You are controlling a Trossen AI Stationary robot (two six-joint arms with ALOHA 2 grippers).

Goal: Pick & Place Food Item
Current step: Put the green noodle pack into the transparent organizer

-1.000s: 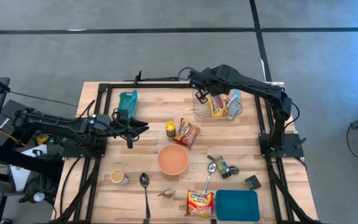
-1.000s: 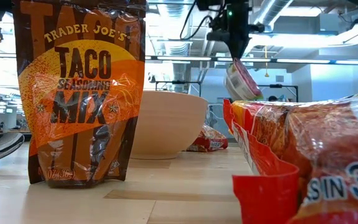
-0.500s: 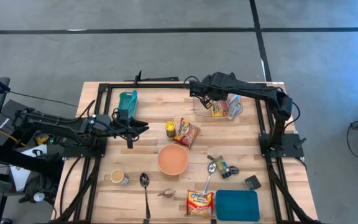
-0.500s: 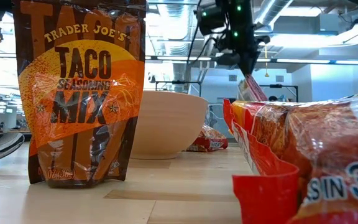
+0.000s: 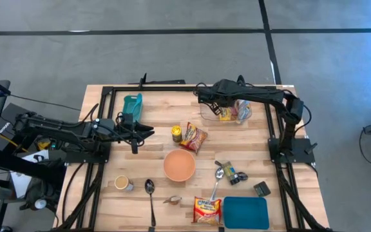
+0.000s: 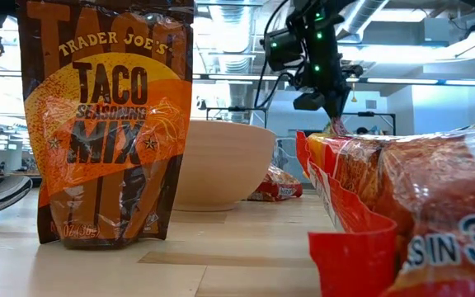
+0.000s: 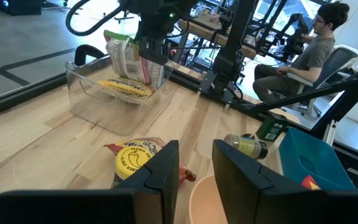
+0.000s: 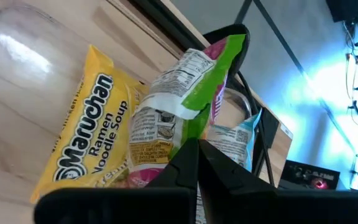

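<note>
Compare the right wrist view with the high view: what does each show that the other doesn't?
Only the right wrist view shows the print: a yellow Maruchan ramen packet and the green-and-white pouch pinched in the shut right gripper.

Only the high view shows the wider table: the orange bowl, blue tray, two spoons, a small cup, and the left gripper waiting at the left side, away from the food.

Both show the clear bin at the table's far side with packets inside and the right gripper over it.

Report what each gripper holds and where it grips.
Right gripper pinches the green-and-pink packet at its edge, over the clear bin. Left gripper holds nothing.
</note>
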